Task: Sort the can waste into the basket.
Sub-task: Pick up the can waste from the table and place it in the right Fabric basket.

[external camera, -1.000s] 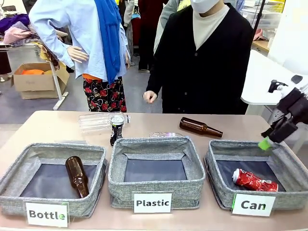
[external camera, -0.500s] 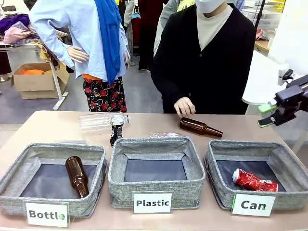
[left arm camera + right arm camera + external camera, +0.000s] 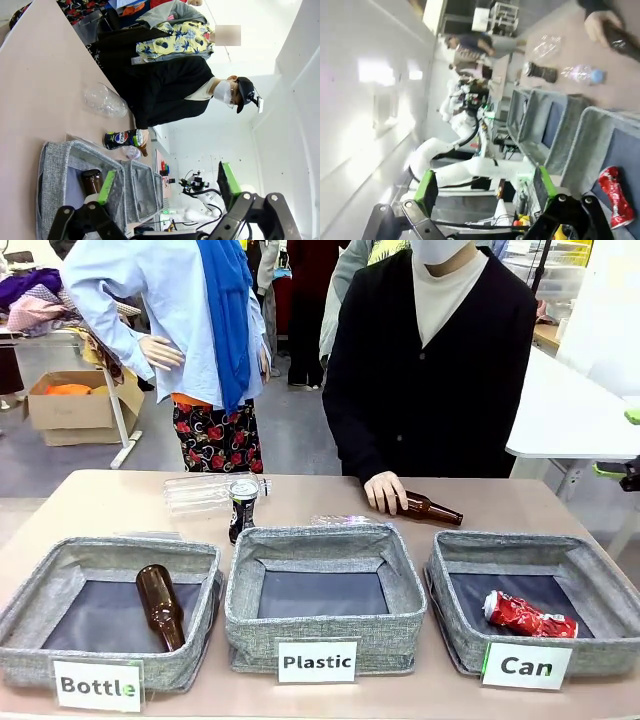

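Three grey fabric bins stand in a row across the lower frame on the bench (image 3: 100, 508). At lower right, the basket (image 3: 605, 652) labelled "Can" holds the crushed red can (image 3: 528, 616), which lies on the basket's dark floor. The "Bottle" bin (image 3: 120, 546) at lower left holds a brown bottle (image 3: 160, 606). The "Plastic" bin (image 3: 250, 635) sits between them. Left of centre, the black can (image 3: 242, 506) stands upright behind the bins, touching or just in front of a clear plastic bottle (image 3: 198, 491) that lies flat. Right of centre, the person's hand (image 3: 385, 491) rests on a second brown bottle (image 3: 436, 510). At the right edge, the right claw (image 3: 620, 443) shows its green pads apart, above the bench.
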`<action>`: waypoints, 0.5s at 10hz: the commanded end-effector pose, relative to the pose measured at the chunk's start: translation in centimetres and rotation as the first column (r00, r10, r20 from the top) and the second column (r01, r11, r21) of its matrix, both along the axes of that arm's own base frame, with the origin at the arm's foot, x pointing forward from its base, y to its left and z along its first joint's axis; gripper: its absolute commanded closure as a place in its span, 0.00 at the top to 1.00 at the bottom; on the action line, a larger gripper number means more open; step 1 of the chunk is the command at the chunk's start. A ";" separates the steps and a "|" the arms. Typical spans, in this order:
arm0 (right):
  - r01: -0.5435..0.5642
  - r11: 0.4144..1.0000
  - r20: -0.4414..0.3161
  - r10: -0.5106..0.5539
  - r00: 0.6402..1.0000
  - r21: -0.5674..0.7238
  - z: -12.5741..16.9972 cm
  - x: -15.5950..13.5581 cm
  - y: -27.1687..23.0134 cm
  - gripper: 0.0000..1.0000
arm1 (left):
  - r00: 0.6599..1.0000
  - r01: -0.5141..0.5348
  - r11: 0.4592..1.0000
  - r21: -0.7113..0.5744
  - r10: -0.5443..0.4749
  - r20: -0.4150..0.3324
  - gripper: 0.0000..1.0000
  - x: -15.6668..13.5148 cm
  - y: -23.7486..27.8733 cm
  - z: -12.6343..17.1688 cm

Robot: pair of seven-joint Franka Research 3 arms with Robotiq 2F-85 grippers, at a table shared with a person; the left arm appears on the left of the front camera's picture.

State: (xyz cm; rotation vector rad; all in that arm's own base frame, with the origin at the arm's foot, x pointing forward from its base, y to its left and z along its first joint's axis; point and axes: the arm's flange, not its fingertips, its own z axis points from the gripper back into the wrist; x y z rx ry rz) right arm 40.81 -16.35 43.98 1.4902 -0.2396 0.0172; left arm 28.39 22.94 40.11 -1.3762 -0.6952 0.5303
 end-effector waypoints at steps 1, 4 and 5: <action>-0.052 0.998 -0.006 0.052 0.999 0.024 0.2 0.2 1.4 1.00 | 1.000 0.001 1.000 -0.019 -0.001 0.001 1.00 -0.3 0.0 0.5; -0.052 0.998 -0.006 0.052 0.999 0.024 0.2 0.2 1.4 1.00 | 1.000 0.001 1.000 -0.019 -0.001 0.001 1.00 -0.3 0.0 0.5; -0.052 0.998 -0.006 0.052 0.999 0.024 0.2 0.2 1.4 1.00 | 1.000 0.001 1.000 -0.019 -0.001 0.001 1.00 -0.3 0.0 0.5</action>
